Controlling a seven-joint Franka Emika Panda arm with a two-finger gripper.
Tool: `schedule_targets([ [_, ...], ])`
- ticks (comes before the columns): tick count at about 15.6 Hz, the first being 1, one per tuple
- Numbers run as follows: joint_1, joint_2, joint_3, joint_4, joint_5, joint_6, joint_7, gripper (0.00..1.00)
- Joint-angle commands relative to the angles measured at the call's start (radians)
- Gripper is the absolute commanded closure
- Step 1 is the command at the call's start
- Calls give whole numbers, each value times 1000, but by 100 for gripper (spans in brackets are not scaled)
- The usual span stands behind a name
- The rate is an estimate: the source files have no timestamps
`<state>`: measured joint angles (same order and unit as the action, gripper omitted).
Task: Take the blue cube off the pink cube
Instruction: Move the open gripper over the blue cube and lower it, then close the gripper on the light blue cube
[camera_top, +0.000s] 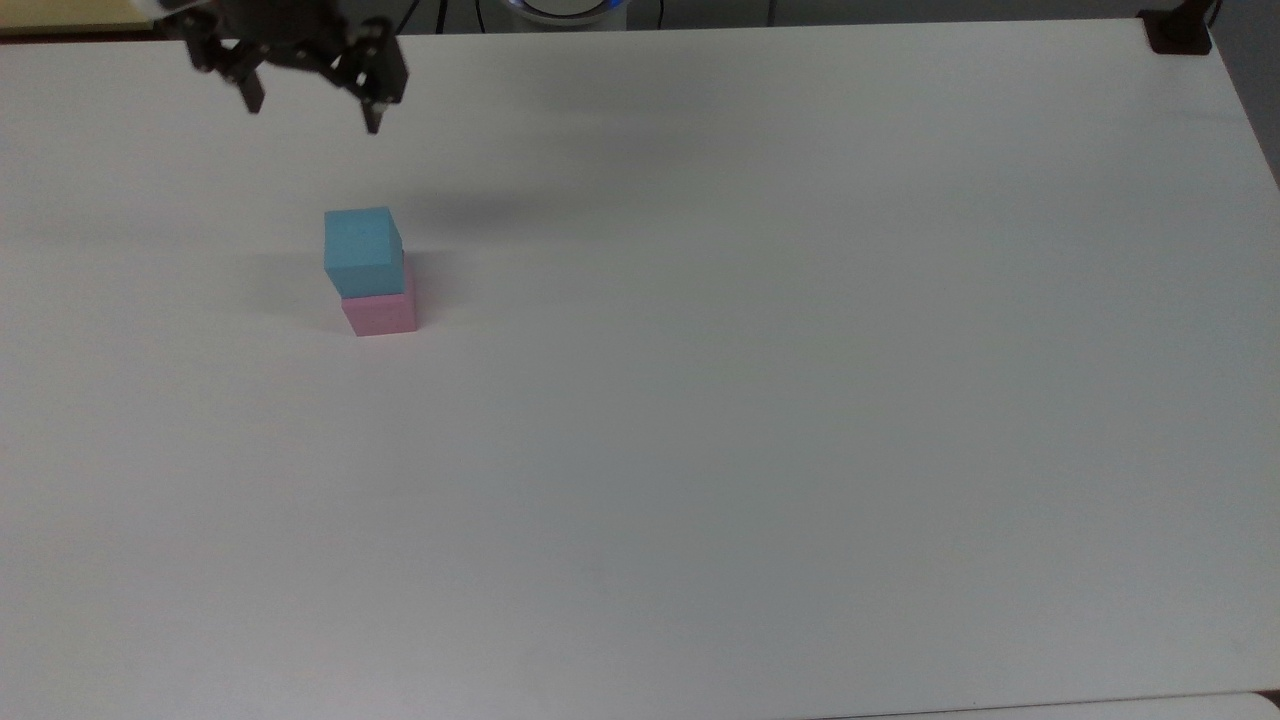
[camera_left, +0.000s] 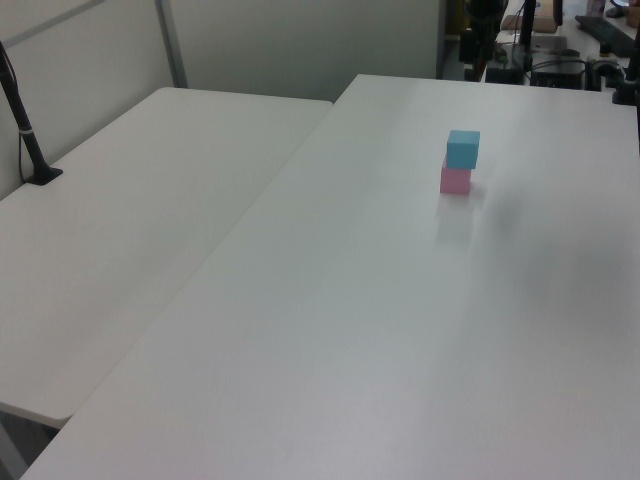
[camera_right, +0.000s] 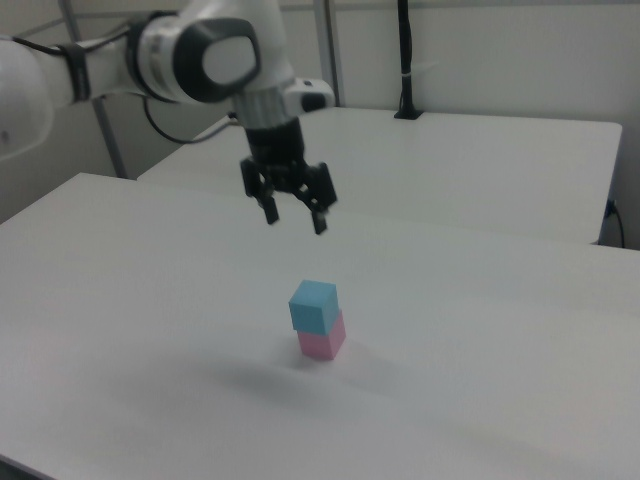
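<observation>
Two cubes stacked on the white bench (camera_top: 760, 420): blue cube (camera_top: 362, 250) sits on top of the pink cube (camera_top: 380, 310), slightly offset toward the top view's upper left, so a strip of the pink cube shows along the right and near side. Stack stands upright, pink cube flat on the bench.

Hand (camera_top: 310, 115) is open, fingers spread wide, holding nothing. It hangs in the air clear of the stack, no contact. In the top view it sits above the stack and a bit to the top view's left, close to the bench's far edge. In the right view the hand (camera_right: 293, 215) is above the blue cube (camera_right: 314, 305) and off toward the right view's left, fingertips pointing down, a clear gap of air between them and the cube's top face. Pink cube (camera_right: 322, 341) is directly under the blue one there.

In the left view the stack, blue cube (camera_left: 462, 148) over pink cube (camera_left: 455, 180), stands in the far half of the bench (camera_left: 380, 330).

Room: stack is in the top view's left part, well in from every edge. Bare bench surface all around it, widest toward the top view's right and bottom. A second white table (camera_left: 130, 240) butts against the bench on the left view's left, with a black post (camera_left: 25, 125) on it.
</observation>
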<state>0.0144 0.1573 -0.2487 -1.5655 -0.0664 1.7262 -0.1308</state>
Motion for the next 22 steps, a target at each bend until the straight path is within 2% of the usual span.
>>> schedule_targets([
  [1,-50,44,-1,-38,-7,58,-211,0],
  [4,-45,103,9,-47,-1,59,-283,0],
  [8,-31,154,14,-51,3,82,-291,0],
  [12,-2,177,13,-94,14,142,-285,0],
  [13,-2,179,13,-94,14,144,-280,4],
  [14,5,177,13,-96,14,139,-279,28],
  [16,28,171,13,-97,14,112,-289,69],
  [17,27,162,13,-93,14,81,-293,75],
  [22,53,64,16,-85,26,-36,-283,75],
])
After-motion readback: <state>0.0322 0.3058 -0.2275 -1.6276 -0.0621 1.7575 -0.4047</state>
